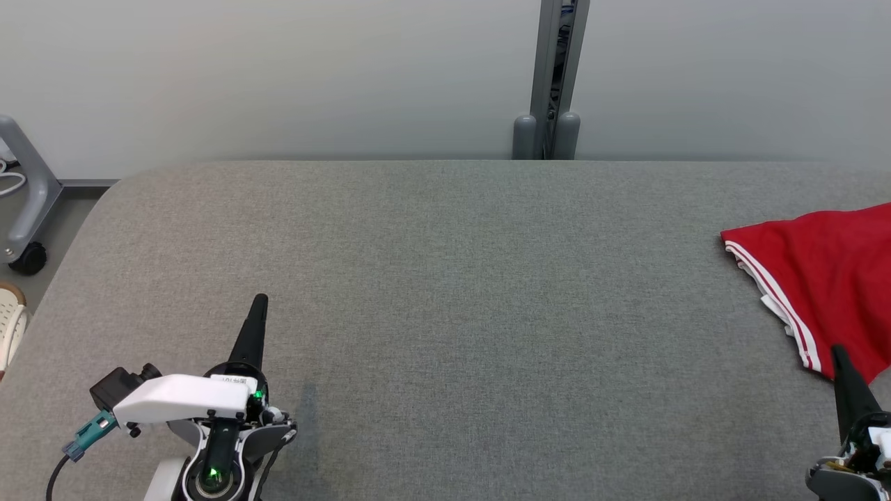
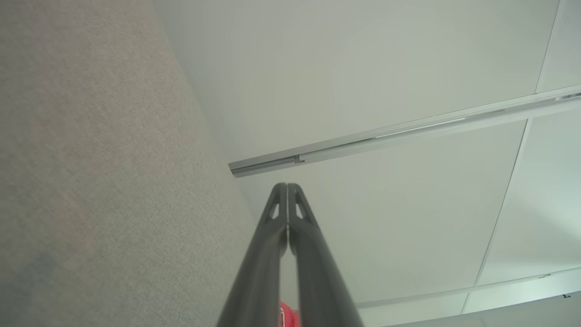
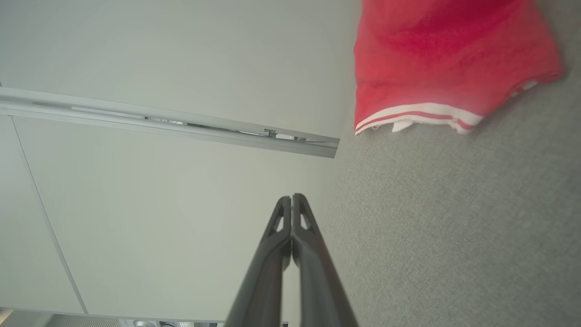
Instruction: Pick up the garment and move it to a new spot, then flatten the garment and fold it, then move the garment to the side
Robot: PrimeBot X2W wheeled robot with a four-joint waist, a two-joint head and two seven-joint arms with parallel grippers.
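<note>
Left end effector point(image 1: 259, 300), right end effector point(image 1: 837, 351) closed, apparently empty.

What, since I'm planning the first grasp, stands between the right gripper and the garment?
Nothing visible does. Only bare table lies between the shut right gripper and the garment.
</note>
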